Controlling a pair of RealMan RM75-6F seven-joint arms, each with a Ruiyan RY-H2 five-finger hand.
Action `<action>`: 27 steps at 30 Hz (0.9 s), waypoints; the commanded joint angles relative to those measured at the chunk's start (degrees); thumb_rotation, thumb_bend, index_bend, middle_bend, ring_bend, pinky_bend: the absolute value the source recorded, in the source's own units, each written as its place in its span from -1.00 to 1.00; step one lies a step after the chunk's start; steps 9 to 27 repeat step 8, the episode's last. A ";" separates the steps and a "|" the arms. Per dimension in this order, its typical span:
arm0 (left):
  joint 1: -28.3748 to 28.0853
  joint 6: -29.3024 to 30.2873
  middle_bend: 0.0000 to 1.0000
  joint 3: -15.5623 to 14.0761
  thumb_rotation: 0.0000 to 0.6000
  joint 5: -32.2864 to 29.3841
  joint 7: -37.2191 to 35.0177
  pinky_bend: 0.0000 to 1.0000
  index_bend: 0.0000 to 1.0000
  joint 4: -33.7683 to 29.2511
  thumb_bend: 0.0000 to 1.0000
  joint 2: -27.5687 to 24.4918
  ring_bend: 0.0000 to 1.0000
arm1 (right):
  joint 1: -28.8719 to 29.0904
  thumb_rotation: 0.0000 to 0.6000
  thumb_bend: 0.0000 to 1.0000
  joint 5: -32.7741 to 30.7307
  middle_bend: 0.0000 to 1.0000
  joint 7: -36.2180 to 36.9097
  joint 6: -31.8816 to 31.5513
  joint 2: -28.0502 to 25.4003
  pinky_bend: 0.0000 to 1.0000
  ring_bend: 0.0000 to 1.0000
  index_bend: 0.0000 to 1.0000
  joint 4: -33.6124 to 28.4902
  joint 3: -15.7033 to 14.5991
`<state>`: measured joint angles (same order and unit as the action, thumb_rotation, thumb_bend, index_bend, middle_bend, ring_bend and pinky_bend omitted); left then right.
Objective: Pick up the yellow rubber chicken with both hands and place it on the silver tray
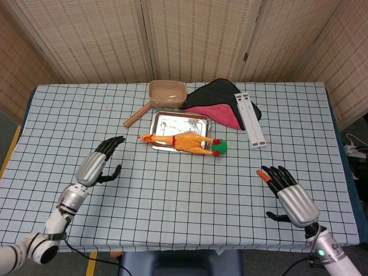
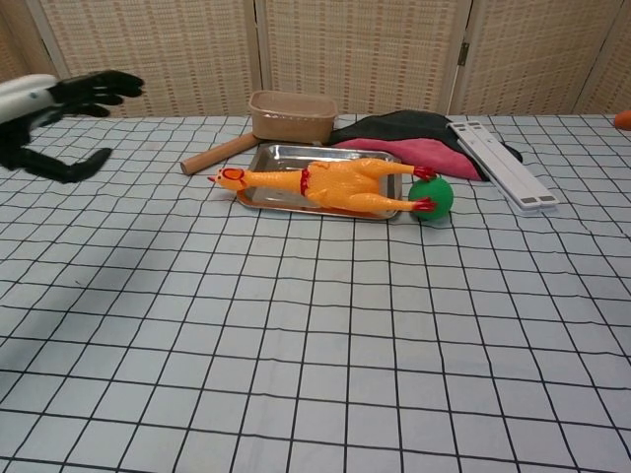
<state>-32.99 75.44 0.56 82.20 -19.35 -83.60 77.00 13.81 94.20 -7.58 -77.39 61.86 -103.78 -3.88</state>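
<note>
The yellow rubber chicken [image 1: 183,140] [image 2: 330,184] lies along the front edge of the silver tray [image 1: 178,122] [image 2: 315,155], head sticking out to the left, red feet against a green ball [image 1: 219,146] [image 2: 434,195]. My left hand [image 1: 98,163] [image 2: 54,123] hovers open, well to the left of the tray and nearer the table's front, holding nothing. My right hand [image 1: 290,196] is open too, far to the right near the front edge, fingers spread and empty. In the chest view only an orange fingertip shows at the right border.
Behind the tray stands a tan pan [image 1: 167,92] [image 2: 291,113] with a wooden handle [image 1: 137,115]. A black-and-pink cloth [image 1: 221,103] [image 2: 404,133] and a white flat bar [image 1: 250,119] [image 2: 498,163] lie at the back right. A checked cloth [image 1: 184,190] covers the table.
</note>
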 commanded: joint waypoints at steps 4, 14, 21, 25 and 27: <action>18.45 18.46 -1.00 -10.72 1.00 8.48 15.15 -0.91 -1.00 -5.22 0.01 -7.46 -1.00 | -7.78 1.00 -0.94 -0.25 -1.00 -7.75 -9.29 7.45 -1.00 -1.00 -1.00 4.13 -0.60; 19.04 18.28 -1.00 -10.26 1.00 10.04 15.68 -0.91 -1.00 -5.88 0.01 -8.19 -1.00 | -8.14 1.00 -0.94 0.74 -1.00 -6.40 -9.74 6.95 -1.00 -1.00 -1.00 4.25 -0.63; 19.04 18.28 -1.00 -10.26 1.00 10.04 15.68 -0.91 -1.00 -5.88 0.01 -8.19 -1.00 | -8.14 1.00 -0.94 0.74 -1.00 -6.40 -9.74 6.95 -1.00 -1.00 -1.00 4.25 -0.63; 19.04 18.28 -1.00 -10.26 1.00 10.04 15.68 -0.91 -1.00 -5.88 0.01 -8.19 -1.00 | -8.14 1.00 -0.94 0.74 -1.00 -6.40 -9.74 6.95 -1.00 -1.00 -1.00 4.25 -0.63; 19.04 18.28 -1.00 -10.26 1.00 10.04 15.68 -0.91 -1.00 -5.88 0.01 -8.19 -1.00 | -8.14 1.00 -0.94 0.74 -1.00 -6.40 -9.74 6.95 -1.00 -1.00 -1.00 4.25 -0.63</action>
